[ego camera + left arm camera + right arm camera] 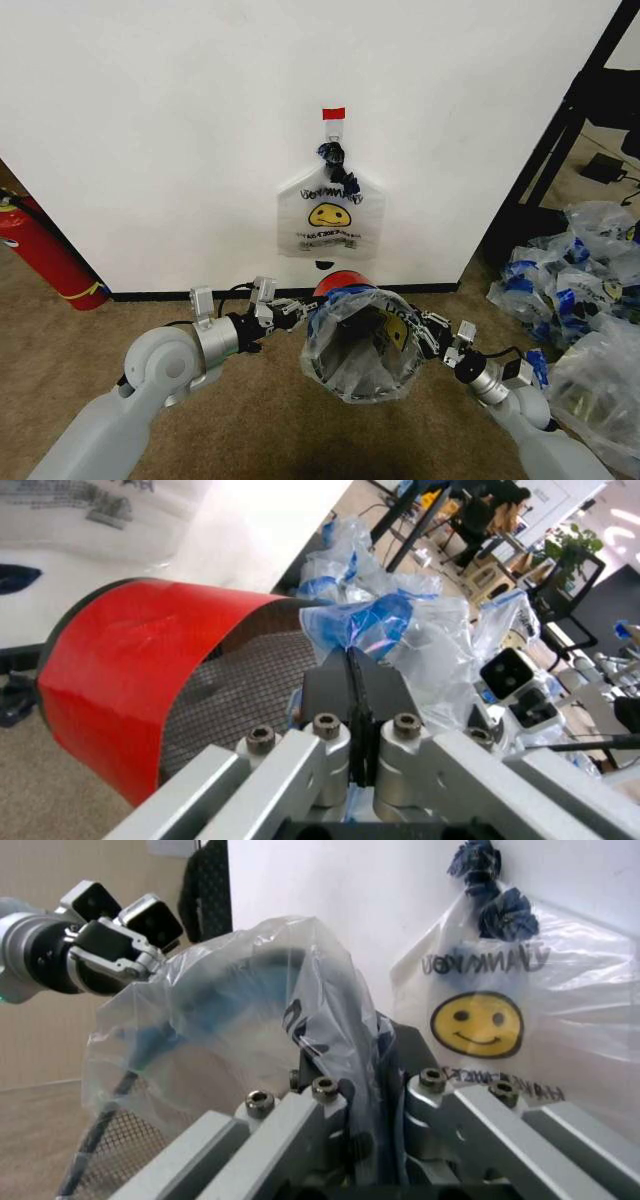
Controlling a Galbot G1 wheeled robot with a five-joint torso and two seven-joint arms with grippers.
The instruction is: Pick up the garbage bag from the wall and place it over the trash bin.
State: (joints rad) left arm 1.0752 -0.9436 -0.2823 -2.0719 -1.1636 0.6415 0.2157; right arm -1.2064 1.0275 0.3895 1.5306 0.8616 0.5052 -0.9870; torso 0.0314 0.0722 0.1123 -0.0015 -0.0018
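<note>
The garbage bag point(360, 345), thin and crinkly with blue patches, is stretched open between my two grippers over the mouth of the trash bin. The trash bin's red base point(345, 283) peeks out behind the bag, close to the white wall point(150, 120). My left gripper point(300, 312) is shut on the bag's left rim; in the left wrist view its fingers point(355, 675) pinch a blue patch point(365, 622) beside the black and red bin point(130, 682). My right gripper point(428, 335) is shut on the right rim, with plastic point(230, 1012) bunched between its fingers point(375, 1065).
A second smiley bag point(330, 212) hangs on the wall from the hook under red tape point(333, 113). A red fire extinguisher point(45, 250) stands at the left. Heaped clear bags point(580, 290) and a black frame point(560, 130) crowd the right. Brown carpet lies in front.
</note>
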